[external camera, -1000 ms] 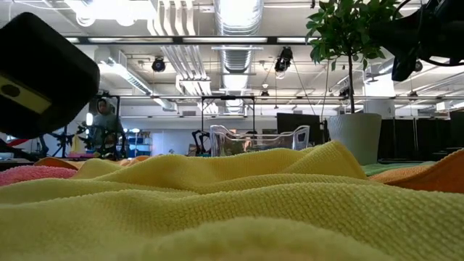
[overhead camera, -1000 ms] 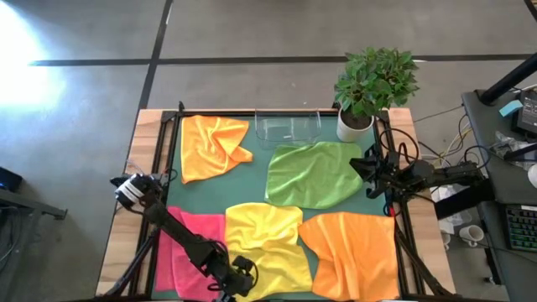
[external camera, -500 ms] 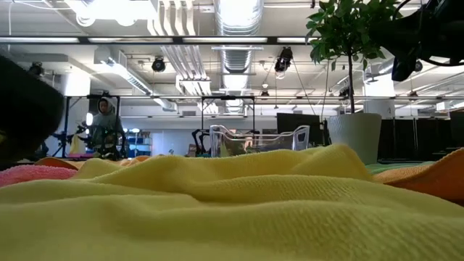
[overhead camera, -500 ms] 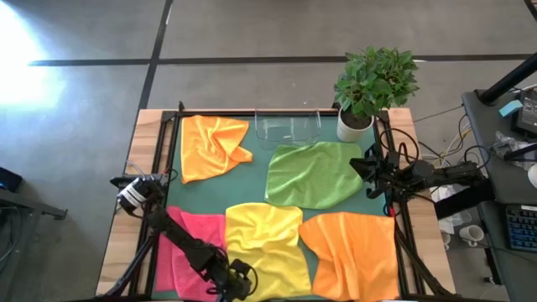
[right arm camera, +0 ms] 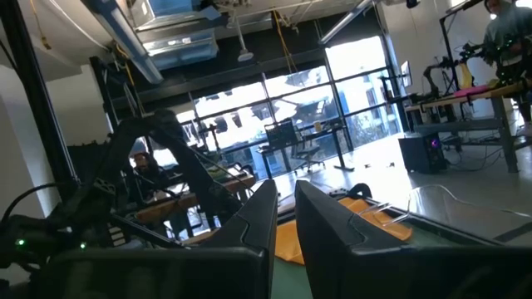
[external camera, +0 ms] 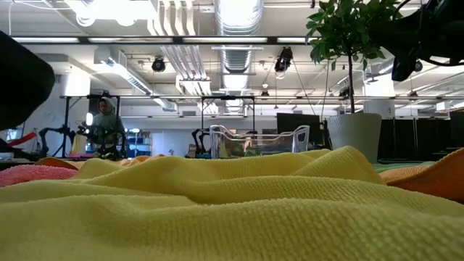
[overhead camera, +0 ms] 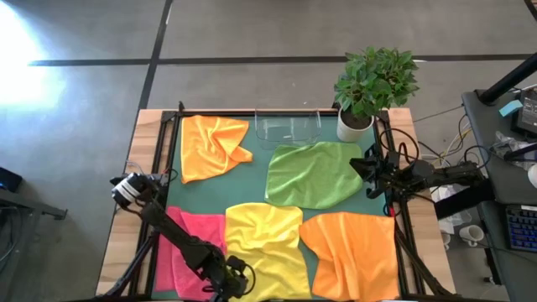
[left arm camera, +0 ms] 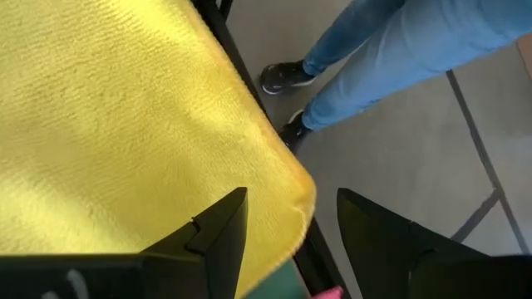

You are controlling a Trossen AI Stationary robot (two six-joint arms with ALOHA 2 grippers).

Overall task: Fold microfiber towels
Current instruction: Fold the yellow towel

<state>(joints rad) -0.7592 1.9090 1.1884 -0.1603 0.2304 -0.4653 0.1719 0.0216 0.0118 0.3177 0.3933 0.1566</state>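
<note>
While soft and light, the yellow towel [overhead camera: 267, 236] is lying limp.
Left end effector [left arm camera: 291, 224] is partly open over its near corner; right end effector [right arm camera: 284, 218] is waiting, nearly closed.

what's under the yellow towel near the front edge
The yellow towel lies on the green mat, its left side over the pink towel. Anything beneath its middle is covered.

text check | I found no readable text, label, brand, number or sign in any view | nothing legible on towels, worktop or room fittings
</note>
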